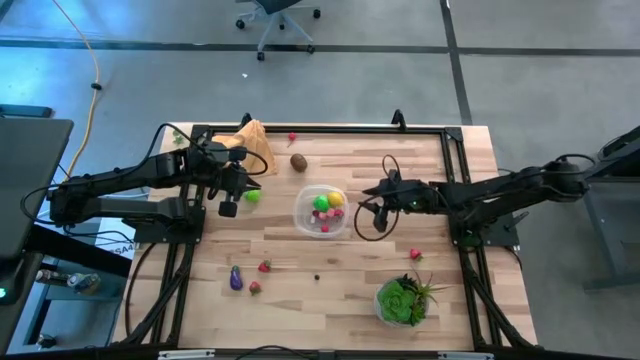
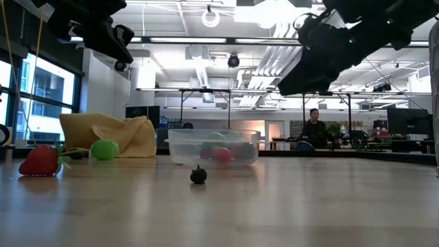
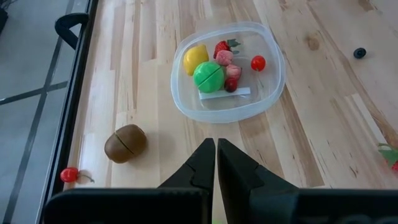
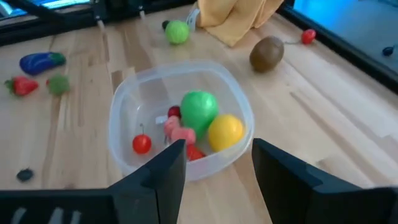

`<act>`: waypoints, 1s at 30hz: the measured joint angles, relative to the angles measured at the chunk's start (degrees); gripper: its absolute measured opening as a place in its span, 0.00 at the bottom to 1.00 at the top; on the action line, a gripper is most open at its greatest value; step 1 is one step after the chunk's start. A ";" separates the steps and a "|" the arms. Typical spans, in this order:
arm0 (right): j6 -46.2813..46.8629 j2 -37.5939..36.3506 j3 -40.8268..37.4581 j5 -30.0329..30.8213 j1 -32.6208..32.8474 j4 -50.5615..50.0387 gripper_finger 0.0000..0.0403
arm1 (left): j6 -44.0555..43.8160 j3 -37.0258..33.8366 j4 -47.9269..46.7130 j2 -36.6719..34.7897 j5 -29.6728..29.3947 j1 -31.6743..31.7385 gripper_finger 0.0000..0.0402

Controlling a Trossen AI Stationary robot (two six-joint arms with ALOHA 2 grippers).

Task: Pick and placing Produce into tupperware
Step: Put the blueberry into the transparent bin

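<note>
Tupperware [image 1: 321, 210] sits near the middle of the wooden table [image 1: 330, 290], and we see it as a rounded, clear plastic tub with thin see-through walls and a whitish rim. Through those walls, in the low view, its contents blur into soft coloured blobs that we cannot tell apart. From above and from the wrist views we make out a green lime [image 3: 208, 76], a yellow lemon [image 3: 195, 58], a small red cherry-like piece [image 3: 258, 63] and several pinkish-red berries, the last crowded together and hard to separate.

Outside the tub, a brown kiwi [image 1: 299, 162] lies toward the far edge, its long axis slanting, with a seam line across it in the left wrist view. A purple eggplant [image 1: 236, 279] lies near the front, its long axis roughly running front to back. A tiny dark object [image 2: 198, 175] in front of the tub is too small for us to identify. The orange-tan cloth [image 1: 255, 146] is partly hidden by the left arm.

The left gripper [image 3: 216, 144] hovers left of the tub, fingers pressed together and empty. The right gripper [image 4: 214, 155] hangs just right of the tub, fingers spread apart, holding nothing.
</note>
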 joint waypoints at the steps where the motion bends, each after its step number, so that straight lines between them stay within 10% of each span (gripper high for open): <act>1: -1.20 -0.01 0.10 -0.04 -0.22 0.27 0.44 | 0.01 0.00 0.00 0.02 0.00 0.00 0.02; 30: -6.45 0.01 0.11 -0.98 -0.21 -3.48 0.44 | 0.00 0.00 0.00 0.02 0.00 -0.01 0.02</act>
